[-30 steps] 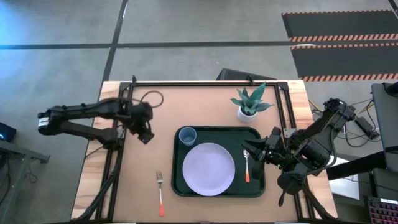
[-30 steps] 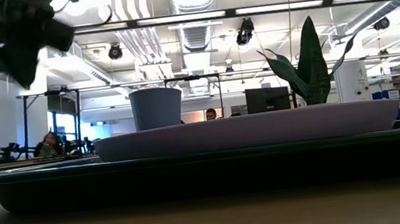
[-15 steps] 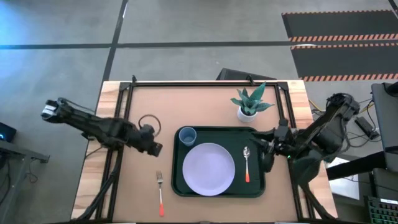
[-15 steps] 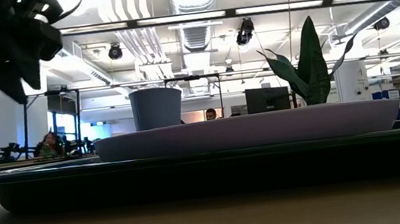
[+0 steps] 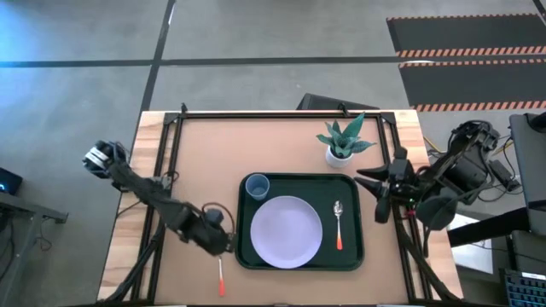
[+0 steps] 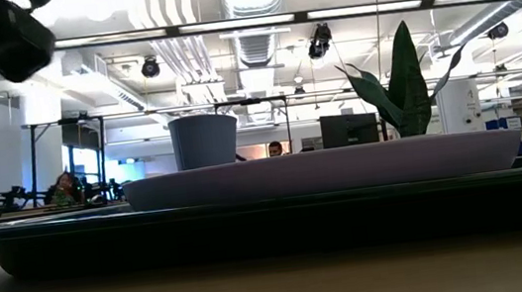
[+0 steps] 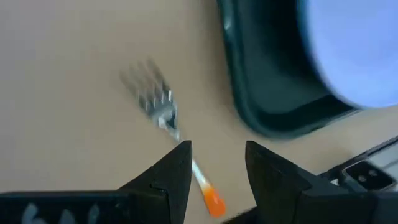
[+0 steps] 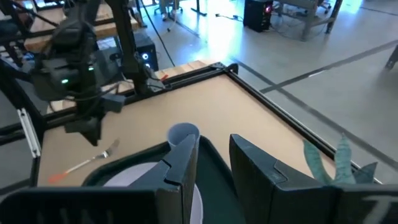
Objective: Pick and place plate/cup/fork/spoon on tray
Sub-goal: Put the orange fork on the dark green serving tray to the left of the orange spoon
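The dark green tray (image 5: 354, 256) lies at the table's middle. On it are the lavender plate (image 5: 286, 230), the blue cup (image 5: 257, 186) at its far left corner, and the spoon (image 5: 339, 226) at its right. The fork (image 7: 163, 112) lies flat on the table left of the tray; in the high view only its orange handle (image 5: 221, 278) and part of its silver shaft show. My left gripper (image 5: 222, 244) hangs open over the fork (image 7: 217, 155), touching nothing. My right gripper (image 5: 374, 193) is open and empty, raised at the tray's right edge.
A white pot with a green plant (image 5: 339, 147) stands just beyond the tray's far right corner. A black frame (image 5: 281, 113) runs along the table's far and side edges. Bare tabletop lies left of and beyond the tray.
My left gripper has swung from the table's far left toward the near edge and the tray, and come down over the fork. My right gripper has drawn back from the spoon toward the table's right edge. The spoon stays on the tray.
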{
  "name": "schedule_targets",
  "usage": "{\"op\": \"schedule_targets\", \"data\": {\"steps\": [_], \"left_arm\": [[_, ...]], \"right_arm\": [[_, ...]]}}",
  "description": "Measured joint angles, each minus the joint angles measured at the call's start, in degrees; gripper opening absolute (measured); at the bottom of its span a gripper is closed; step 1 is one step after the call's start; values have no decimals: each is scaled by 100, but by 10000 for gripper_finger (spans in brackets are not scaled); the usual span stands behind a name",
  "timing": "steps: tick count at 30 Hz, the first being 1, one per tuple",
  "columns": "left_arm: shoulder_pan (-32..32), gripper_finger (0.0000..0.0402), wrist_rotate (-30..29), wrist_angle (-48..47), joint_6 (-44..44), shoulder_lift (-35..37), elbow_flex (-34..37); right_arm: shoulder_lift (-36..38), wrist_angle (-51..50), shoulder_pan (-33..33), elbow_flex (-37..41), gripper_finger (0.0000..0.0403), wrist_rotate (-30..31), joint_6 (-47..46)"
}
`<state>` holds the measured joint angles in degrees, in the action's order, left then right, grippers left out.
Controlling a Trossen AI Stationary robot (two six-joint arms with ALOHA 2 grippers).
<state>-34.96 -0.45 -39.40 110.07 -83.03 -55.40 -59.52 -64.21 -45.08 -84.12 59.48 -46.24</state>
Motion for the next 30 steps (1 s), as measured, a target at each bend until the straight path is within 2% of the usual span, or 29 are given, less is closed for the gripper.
{"op": "schedule_targets", "data": {"steps": [6, 12, 22, 25, 30], "left_arm": [[-417, 132, 482, -471, 1098, -678, -569], [-634, 132, 539, -433, 1968, -1157, -934], [-630, 132, 604, -312, 2458, -1658, -1158], [-630, 132, 845, -310, 2463, -1787, -1155], [-620, 132, 763, -310, 2464, -1939, -1143]], "right_arm": [[29, -91, 1, 0, 86, -259, 111], [17, -268, 0, 1, 86, -339, 155], [17, -315, 0, 0, 86, -862, 348], [17, -312, -2, 0, 86, -898, 370], [19, -309, -2, 0, 86, -916, 530]]}}
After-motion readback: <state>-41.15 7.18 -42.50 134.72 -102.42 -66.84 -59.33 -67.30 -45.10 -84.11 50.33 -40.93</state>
